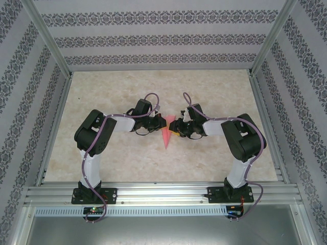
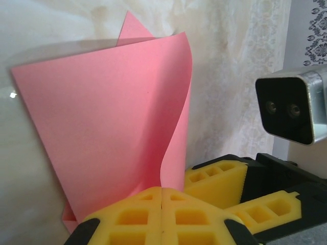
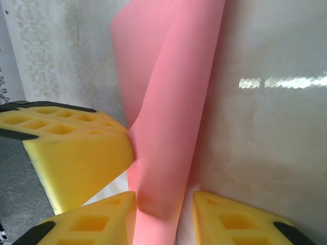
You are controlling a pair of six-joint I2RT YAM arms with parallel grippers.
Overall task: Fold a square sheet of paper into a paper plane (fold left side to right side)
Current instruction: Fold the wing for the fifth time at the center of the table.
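Note:
The square sheet of paper (image 1: 166,136) is salmon pink and lies partly folded at the table's middle, between both grippers. In the left wrist view its upper layer (image 2: 102,122) curls up and over, and the free edge runs down into the seam of my left gripper (image 2: 162,191), which is shut on it. My left gripper (image 1: 156,125) is on the sheet's left, my right gripper (image 1: 178,130) on its right. In the right wrist view the paper (image 3: 173,127) stands between the spread fingers of my right gripper (image 3: 163,206), which is open. A left finger (image 3: 76,153) dents the sheet's edge.
The beige marbled table (image 1: 153,87) stretches back to patterned walls. Aluminium posts (image 1: 48,38) stand at the corners and a rail (image 1: 163,194) runs along the near edge. The right gripper's yellow fingers (image 2: 219,176) and its wrist camera (image 2: 291,109) sit close beside the left gripper.

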